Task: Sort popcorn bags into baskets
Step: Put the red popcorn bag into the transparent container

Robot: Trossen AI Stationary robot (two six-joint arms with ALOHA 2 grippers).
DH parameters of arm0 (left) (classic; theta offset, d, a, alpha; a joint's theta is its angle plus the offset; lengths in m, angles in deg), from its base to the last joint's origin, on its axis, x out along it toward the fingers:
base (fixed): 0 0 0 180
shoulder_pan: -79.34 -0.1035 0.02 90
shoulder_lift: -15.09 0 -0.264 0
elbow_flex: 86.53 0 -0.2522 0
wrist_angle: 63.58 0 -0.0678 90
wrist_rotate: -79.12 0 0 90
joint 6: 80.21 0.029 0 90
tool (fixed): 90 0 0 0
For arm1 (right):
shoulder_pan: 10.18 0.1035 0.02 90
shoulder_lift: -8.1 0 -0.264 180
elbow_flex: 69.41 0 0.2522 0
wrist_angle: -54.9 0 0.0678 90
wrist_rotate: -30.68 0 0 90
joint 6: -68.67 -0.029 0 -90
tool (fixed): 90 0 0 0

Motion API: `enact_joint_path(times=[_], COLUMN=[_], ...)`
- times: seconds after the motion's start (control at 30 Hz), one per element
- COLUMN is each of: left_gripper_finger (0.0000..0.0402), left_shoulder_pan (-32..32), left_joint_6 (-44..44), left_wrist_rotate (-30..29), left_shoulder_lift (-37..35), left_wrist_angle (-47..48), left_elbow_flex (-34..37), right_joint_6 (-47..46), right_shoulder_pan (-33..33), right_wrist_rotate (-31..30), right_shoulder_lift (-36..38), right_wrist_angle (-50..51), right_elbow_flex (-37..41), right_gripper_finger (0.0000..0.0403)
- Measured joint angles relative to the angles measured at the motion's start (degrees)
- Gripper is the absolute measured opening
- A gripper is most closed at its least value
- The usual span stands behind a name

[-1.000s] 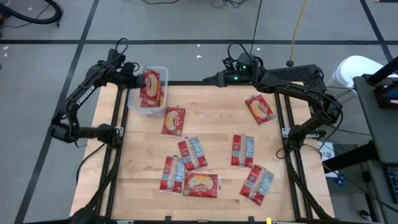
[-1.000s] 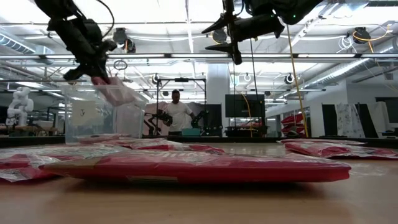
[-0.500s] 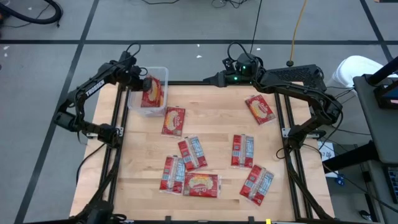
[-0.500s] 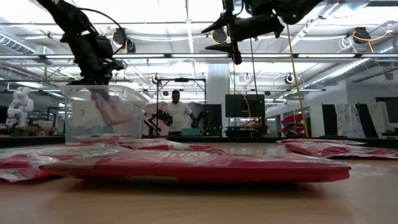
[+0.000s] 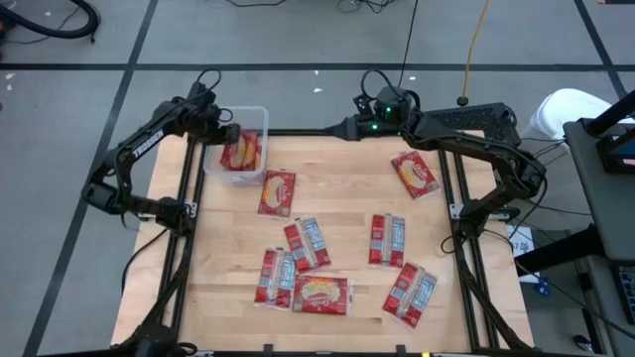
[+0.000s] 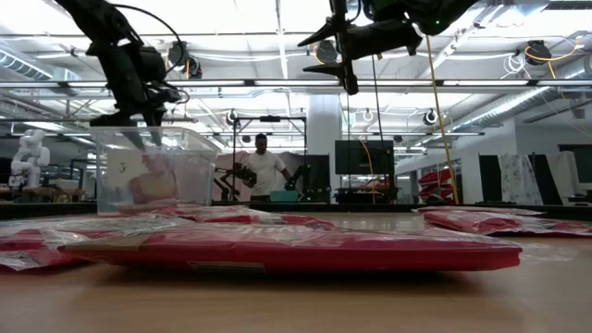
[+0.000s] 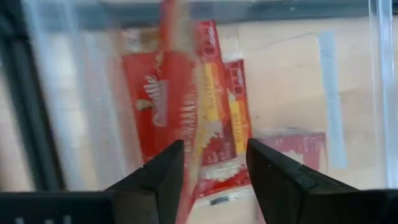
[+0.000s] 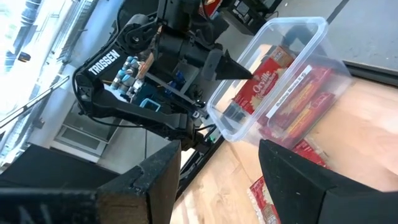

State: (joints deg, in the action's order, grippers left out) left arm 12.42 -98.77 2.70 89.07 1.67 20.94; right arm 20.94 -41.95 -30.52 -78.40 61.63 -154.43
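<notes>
A clear, colourless plastic rectangular basket [image 5: 238,145] with rounded corners is seen at the far left corner of the pale wooden table [image 5: 347,238], and flat red popcorn bags [image 5: 242,153] lie inside it — red packets with yellow popcorn artwork are shown through its wall in the left wrist view [image 7: 186,112] and in the right wrist view [image 8: 283,93]. The left gripper [image 5: 220,129] is held just above the basket's rim, its fingers [image 7: 158,180] parted with a clear gap between them, and nothing is gripped; the packets below are apart from the fingertips.

On the open table further red popcorn bags are spread flat: one [image 5: 277,192] just beside the basket, one [image 5: 415,174] near the far right edge, one [image 5: 388,240] at mid-right, one [image 5: 307,243] at the centre, and a group along the near side [image 5: 319,294] with another to its right [image 5: 410,294]. Some are shown with a pale blue-white panel, others with a popcorn picture.

The right gripper [image 5: 332,128] is parked in the air over the table's far edge, well apart from the bags, with its fingers [image 8: 149,186] spread wide and empty.

Beyond the table a person [image 6: 264,168] is visible in the room.
</notes>
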Motion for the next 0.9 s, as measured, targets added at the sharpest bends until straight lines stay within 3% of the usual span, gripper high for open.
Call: enact_joint_path(times=[0.23, 0.43, 0.67, 0.9], left_gripper_finger=[0.0155, 0.0123, 0.0116, 0.0115], left_shoulder_pan=[1.96, 4.94, 10.49, 19.66], left_joint_6=[5.95, 8.38, 6.83, 5.51], left_wrist_rotate=[-4.66, -2.86, 7.38, 7.44], left_shoulder_lift=[-4.46, -6.61, -7.06, -7.26], left_wrist_angle=[1.7, 1.37, 1.42, -1.26], left_elbow_flex=[-5.0, -7.38, -7.38, -7.38], right_joint_6=[-1.06, -1.73, 1.59, 2.07], right_shoulder_pan=[1.27, 1.51, 0.56, -0.37], right_wrist_rotate=[0.02, -0.08, -8.91, -21.2], right_shoulder_lift=[0.0, 0.1, 5.46, 9.78], right_wrist_angle=[0.0, 1.76, 27.42, 56.82], right_elbow_flex=[0.0, 0.0, 0.04, 0.04], right_gripper_finger=[0.021, 0.021, 0.021, 0.021])
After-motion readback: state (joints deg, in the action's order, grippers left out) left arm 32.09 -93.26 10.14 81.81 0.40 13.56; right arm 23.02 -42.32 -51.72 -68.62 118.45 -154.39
